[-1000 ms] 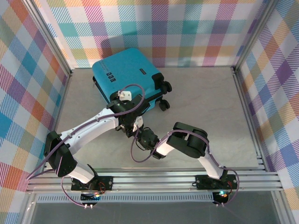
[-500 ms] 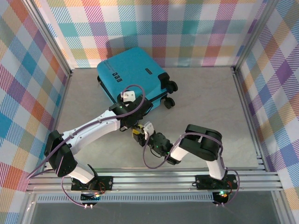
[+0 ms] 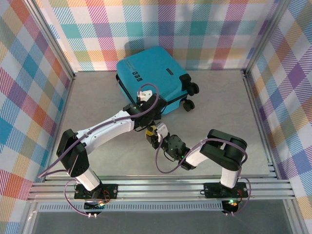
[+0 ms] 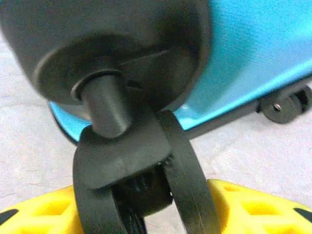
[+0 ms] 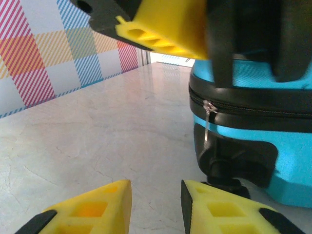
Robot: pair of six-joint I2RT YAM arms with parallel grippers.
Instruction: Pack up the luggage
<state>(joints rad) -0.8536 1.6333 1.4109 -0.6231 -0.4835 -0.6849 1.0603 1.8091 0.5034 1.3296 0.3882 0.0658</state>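
Closed turquoise suitcase (image 3: pixel 153 75) lies flat at the back of the table (image 3: pixel 219 122), near the middle.
The left claw (image 4: pixel 146 209) reaches to its near corner and opens around a black caster wheel (image 4: pixel 146 161), yellow fingers (image 4: pixel 253 207) on either side. Just in front of it, the right claw (image 5: pixel 156 204) sits low over the table, slightly parted and holding nothing, facing left past the suitcase.
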